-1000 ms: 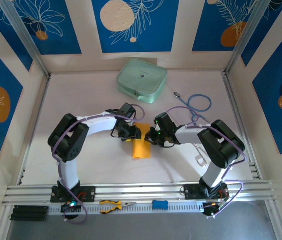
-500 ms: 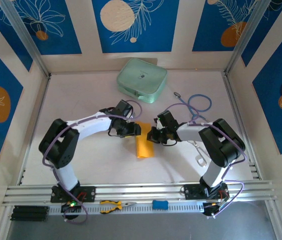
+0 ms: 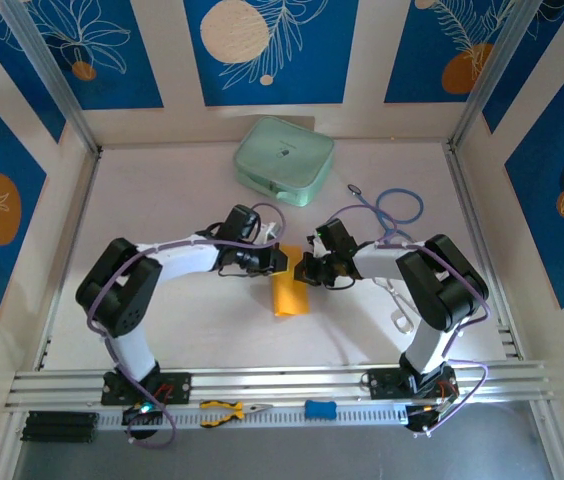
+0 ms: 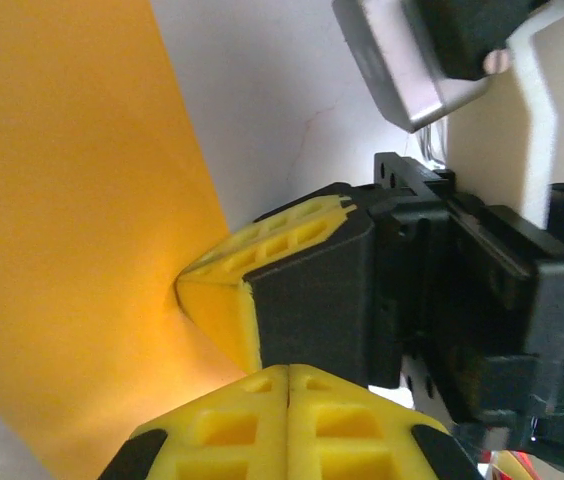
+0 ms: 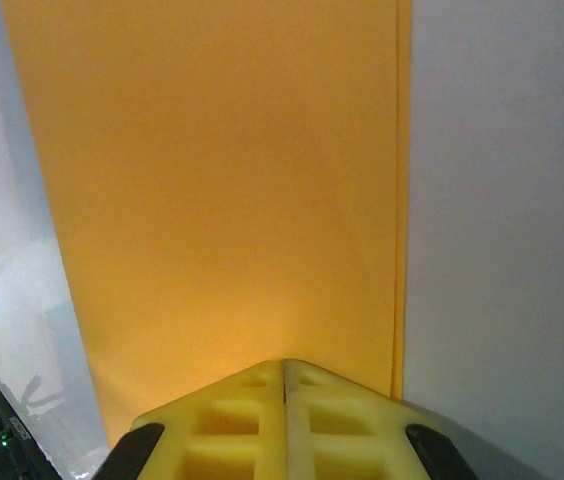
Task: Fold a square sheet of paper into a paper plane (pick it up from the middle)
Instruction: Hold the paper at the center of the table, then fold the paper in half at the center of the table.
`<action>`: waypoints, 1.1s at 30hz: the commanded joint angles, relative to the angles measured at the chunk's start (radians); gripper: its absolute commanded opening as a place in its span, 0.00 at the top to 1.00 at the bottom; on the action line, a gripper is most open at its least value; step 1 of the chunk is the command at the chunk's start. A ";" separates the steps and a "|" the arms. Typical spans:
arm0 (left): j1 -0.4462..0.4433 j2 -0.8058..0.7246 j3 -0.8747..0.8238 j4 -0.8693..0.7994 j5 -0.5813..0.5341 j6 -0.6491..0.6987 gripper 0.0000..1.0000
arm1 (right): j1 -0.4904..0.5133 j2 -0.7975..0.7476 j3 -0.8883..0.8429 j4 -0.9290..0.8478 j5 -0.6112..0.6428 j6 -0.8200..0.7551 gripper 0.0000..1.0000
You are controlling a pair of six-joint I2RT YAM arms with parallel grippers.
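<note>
Left gripper (image 3: 279, 260) had snapped closed since a second earlier, just beside my right gripper (image 3: 303, 270), which pinched the paper (image 3: 288, 296) stretching ahead of its fingertips. I couldn't tell whether the left held it.

Folded orange paper (image 3: 288, 298), pale green case (image 3: 284, 160)

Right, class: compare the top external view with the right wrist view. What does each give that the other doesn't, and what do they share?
The top external view adds the surroundings: the pale green case at the back of the table, the blue cable to its right, and the orange-handled pliers by the front rail. The right wrist view adds close detail: a thin layered edge down the paper's right side, and the right jaws shut, yellow tips together. Both share the folded orange-yellow paper lying on the pale table.
</note>
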 commanded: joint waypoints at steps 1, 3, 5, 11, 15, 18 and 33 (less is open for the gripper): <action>0.013 0.036 -0.027 0.086 0.061 -0.019 1.00 | -0.004 0.042 -0.015 -0.105 0.050 -0.016 1.00; 0.017 0.047 -0.038 0.091 0.057 -0.016 1.00 | -0.005 0.042 -0.017 -0.104 0.052 -0.015 1.00; 0.019 0.053 -0.049 0.093 0.053 -0.012 1.00 | -0.005 0.041 -0.018 -0.104 0.051 -0.014 1.00; 0.032 0.064 -0.069 0.072 0.034 0.023 1.00 | -0.005 0.036 -0.022 -0.104 0.054 -0.010 1.00; 0.039 0.076 -0.086 0.049 0.008 0.055 1.00 | -0.004 0.037 -0.028 -0.100 0.054 -0.006 1.00; 0.044 0.089 -0.103 0.037 -0.011 0.069 1.00 | -0.003 0.038 -0.034 -0.097 0.053 -0.002 1.00; 0.052 0.002 -0.125 -0.052 -0.079 0.090 1.00 | -0.004 0.031 -0.051 -0.095 0.068 0.015 1.00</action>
